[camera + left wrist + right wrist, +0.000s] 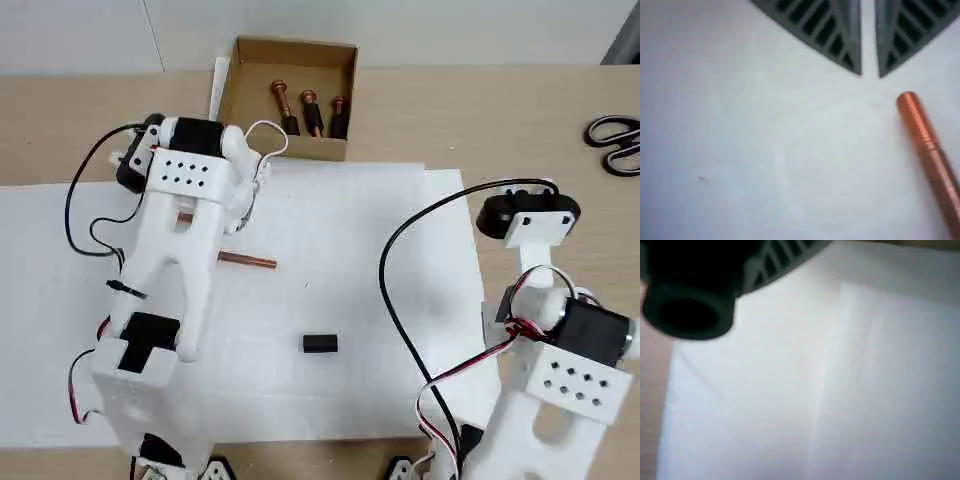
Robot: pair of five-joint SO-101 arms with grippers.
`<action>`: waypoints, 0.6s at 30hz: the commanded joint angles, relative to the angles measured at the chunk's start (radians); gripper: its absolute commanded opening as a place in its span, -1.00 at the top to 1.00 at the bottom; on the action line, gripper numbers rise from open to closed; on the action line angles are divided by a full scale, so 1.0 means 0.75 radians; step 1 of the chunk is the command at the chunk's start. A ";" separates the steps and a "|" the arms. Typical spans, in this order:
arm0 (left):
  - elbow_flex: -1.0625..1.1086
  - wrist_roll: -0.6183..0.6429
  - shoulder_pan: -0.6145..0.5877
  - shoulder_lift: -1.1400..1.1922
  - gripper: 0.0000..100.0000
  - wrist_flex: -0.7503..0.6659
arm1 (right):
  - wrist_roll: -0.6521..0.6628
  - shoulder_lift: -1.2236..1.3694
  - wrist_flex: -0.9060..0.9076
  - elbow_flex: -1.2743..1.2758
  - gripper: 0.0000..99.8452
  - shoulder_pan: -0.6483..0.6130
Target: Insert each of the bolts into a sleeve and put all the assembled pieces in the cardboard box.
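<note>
Left gripper (870, 75): jaws narrowly apart, empty. Bolt (925, 145): flat on sheet (765, 150), just beside it; sleeve (320, 343) at bolt's 4 o'clock. Risk: closing off-centre may miss and set bolt rolling.

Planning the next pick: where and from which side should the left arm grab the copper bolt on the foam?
Grip the copper bolt mid-shank, coming straight down from above. It lies flat on the white foam, a thin round rod, so set the jaws across its long axis. Probably leave the exposed end free for the black sleeve.
</note>
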 commanded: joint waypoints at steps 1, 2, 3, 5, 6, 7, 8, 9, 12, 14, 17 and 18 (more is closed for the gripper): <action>0.034 -0.051 0.002 -0.008 0.93 0.002 | 0.004 -0.019 0.011 -0.006 0.99 0.017; 0.048 -0.065 0.002 -0.008 0.88 0.006 | 0.004 -0.019 0.011 -0.006 0.99 0.017; 0.064 -0.072 0.004 -0.008 0.83 0.008 | 0.004 -0.019 0.011 -0.006 0.99 0.017; 0.101 -0.074 0.004 -0.008 0.75 0.008 | 0.004 -0.019 0.011 -0.006 0.99 0.017; 0.118 -0.074 0.002 -0.008 0.74 0.008 | 0.004 -0.019 0.011 -0.006 0.99 0.017; 0.132 -0.074 0.002 -0.008 0.74 0.008 | 0.004 -0.019 0.011 -0.006 0.99 0.017; 0.142 -0.074 0.002 -0.008 0.74 0.008 | 0.004 -0.019 0.011 -0.006 0.99 0.017; 0.150 -0.074 0.002 -0.008 0.74 0.008 | 0.004 -0.019 0.011 -0.006 0.99 0.017; 0.159 -0.072 -0.002 -0.008 0.74 0.008 | 0.004 -0.019 0.011 -0.006 0.99 0.017; 0.159 -0.072 -0.025 -0.008 0.74 0.008 | 0.004 -0.019 0.011 -0.006 0.99 0.017; 0.173 -0.072 -0.074 0.006 0.74 0.004 | 0.004 -0.019 0.011 -0.006 0.99 0.017; 0.179 -0.072 -0.086 0.023 0.74 0.004 | 0.004 -0.019 0.011 -0.006 0.99 0.017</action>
